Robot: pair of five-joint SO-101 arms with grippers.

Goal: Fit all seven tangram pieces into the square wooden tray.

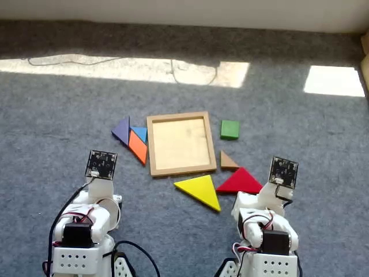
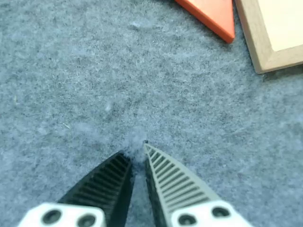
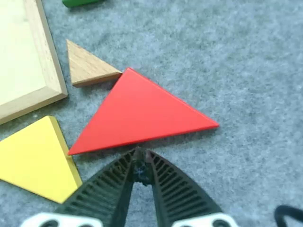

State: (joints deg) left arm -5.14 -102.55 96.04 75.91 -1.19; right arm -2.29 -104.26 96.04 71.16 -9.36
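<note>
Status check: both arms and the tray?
Left tool shut, above bare carpet. Right tool shut, at red triangle's long edge. Tray empty, nothing placed yet. Nothing in the way.

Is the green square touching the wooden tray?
Apart. The high view shows a strip of grey carpet between the green square and the nearest rim of the wooden tray.

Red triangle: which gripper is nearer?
Right. The right gripper sits at the red triangle's long edge; the left gripper is left of the tray, near the orange piece.
</note>
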